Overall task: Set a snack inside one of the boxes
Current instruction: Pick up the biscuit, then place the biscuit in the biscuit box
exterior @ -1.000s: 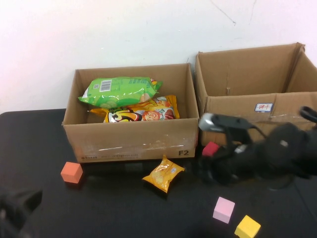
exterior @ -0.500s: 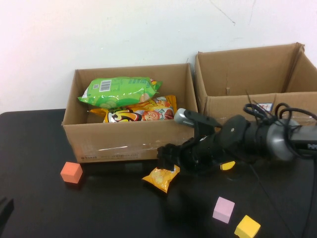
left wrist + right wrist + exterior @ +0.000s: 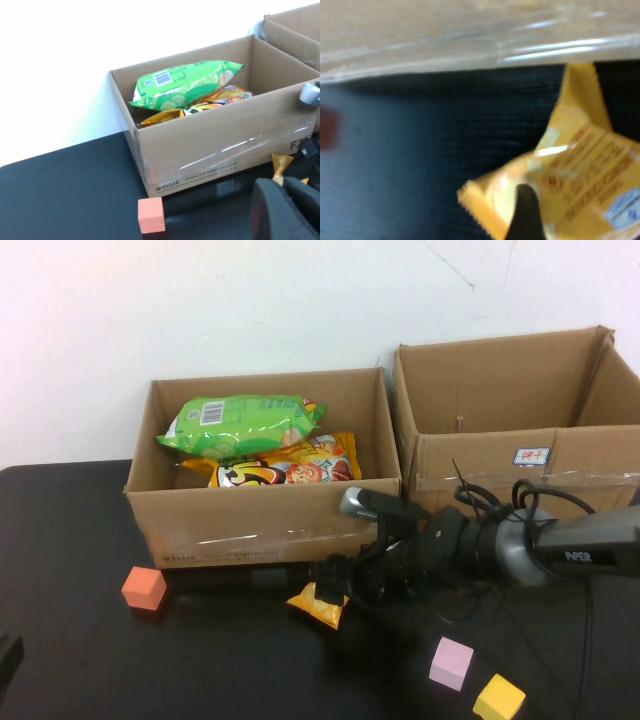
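I find the small yellow foil snack packet (image 3: 318,602) lying on the black table (image 3: 200,660) at lower centre, unboxed. My right gripper (image 3: 335,580) is upon it; its fingers are wide open. Left gripper (image 3: 287,210), lower left, is shut and empty. Grasp and transfer into the left cardboard box (image 3: 265,525) remain.

Raised overview; 2 close wrist views
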